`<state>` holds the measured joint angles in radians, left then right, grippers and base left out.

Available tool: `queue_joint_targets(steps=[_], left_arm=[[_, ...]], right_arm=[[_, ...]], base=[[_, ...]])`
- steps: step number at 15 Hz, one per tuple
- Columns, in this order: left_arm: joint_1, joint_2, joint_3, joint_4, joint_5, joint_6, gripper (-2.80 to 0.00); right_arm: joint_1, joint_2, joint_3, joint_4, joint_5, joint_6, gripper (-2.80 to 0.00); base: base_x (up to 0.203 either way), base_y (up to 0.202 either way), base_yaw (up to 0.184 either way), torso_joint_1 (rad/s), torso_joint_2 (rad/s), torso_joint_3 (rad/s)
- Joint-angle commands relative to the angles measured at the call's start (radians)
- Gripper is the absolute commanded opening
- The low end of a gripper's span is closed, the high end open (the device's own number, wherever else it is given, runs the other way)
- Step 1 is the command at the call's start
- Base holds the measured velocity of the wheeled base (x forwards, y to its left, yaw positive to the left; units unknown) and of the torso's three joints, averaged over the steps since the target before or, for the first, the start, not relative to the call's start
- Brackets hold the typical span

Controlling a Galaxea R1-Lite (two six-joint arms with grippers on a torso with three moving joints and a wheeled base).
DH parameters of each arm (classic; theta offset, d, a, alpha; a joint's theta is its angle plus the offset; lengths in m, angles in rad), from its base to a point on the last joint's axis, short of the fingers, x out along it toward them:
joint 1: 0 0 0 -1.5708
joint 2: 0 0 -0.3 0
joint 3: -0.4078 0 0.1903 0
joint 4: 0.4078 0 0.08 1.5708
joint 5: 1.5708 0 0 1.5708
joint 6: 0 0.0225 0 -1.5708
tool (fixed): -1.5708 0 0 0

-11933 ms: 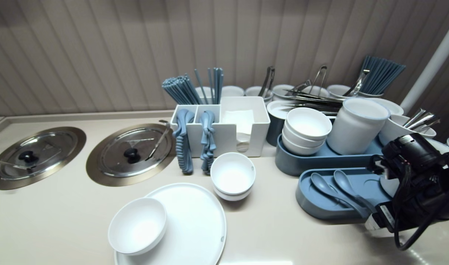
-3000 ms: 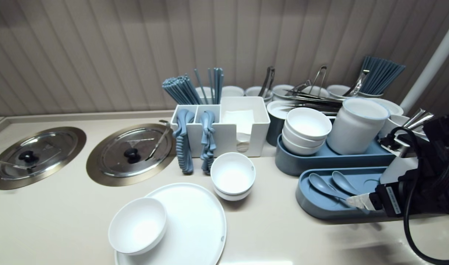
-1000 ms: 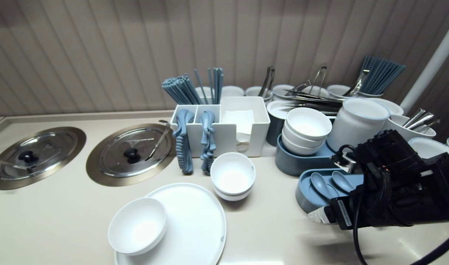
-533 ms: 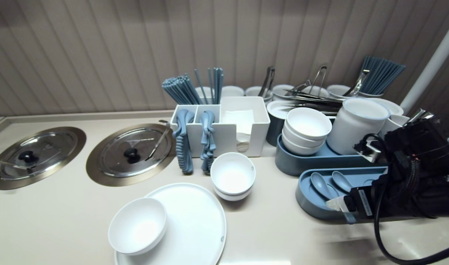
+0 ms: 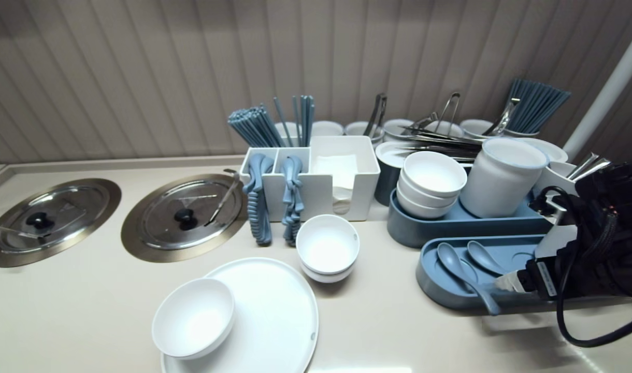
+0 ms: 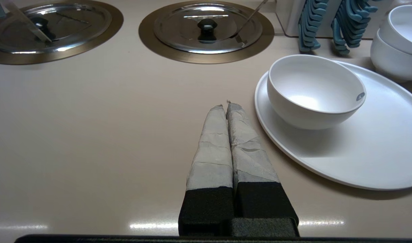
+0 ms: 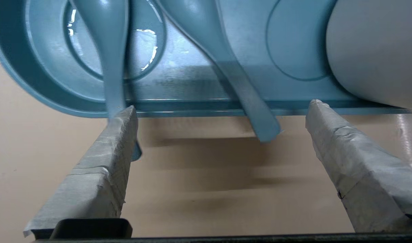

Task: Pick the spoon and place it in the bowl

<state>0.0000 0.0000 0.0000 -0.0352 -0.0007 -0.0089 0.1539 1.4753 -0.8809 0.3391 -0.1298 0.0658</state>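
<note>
Item, nearest: left gripper (image 6: 227, 103), parked over the tabletop (image 6: 91, 135), fingers pressed together.

Item: right gripper (image 7: 220, 107). Against a second ago, I log it shifted a little rightward along the near rim of the blue tray (image 5: 435, 280). Its fingers (image 7: 101, 168) are spread wide and empty, so I judge nothing is gripped yet.

Item: first soup spoon (image 7: 108, 50), blue. Lies in the tray as before, handle end at one fingertip.

Item: second soup spoon (image 7: 226, 74), blue. Handle overhangs the rim between the fingers, untouched.
</note>
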Motion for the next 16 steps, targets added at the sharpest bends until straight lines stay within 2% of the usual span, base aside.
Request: queue_joint_targets(steps=[1,16], left_arm=[[0.000,0.000,0.008,-0.002,0.001,0.000,-2.80],[0.000,0.000,0.008,-0.002,0.001,0.000,-2.80]], right_arm=[[-0.027,0.035,0.001,0.000,0.003,-0.006,0.00],[-0.028,0.114,0.006,0.000,0.025,-0.009,0.00]], base=[[0.000,0.000,0.000,0.000,0.00,0.000],[0.000,0.000,0.000,0.000,0.00,0.000]])
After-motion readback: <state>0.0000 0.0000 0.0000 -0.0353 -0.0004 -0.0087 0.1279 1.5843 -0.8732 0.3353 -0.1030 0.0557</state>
